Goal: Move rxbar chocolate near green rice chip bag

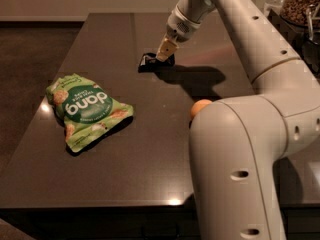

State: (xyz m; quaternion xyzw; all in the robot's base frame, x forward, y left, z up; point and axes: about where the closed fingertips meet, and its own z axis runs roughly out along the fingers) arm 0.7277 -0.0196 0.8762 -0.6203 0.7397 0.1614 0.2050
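The rxbar chocolate [151, 62] is a small black bar held just above the dark table [150, 149], towards the far middle. My gripper [164, 53] reaches down from the upper right and its tip is at the bar's right end, holding it. The green rice chip bag [88, 109] lies flat at the left of the table, well to the front-left of the bar, with its white "dang" lettering upside down.
An orange ball-shaped fruit [200, 107] sits on the table just behind my arm's big lower segment [240, 169]. Jars of snacks [300, 4] stand at the far right. The table's front edge runs along the bottom.
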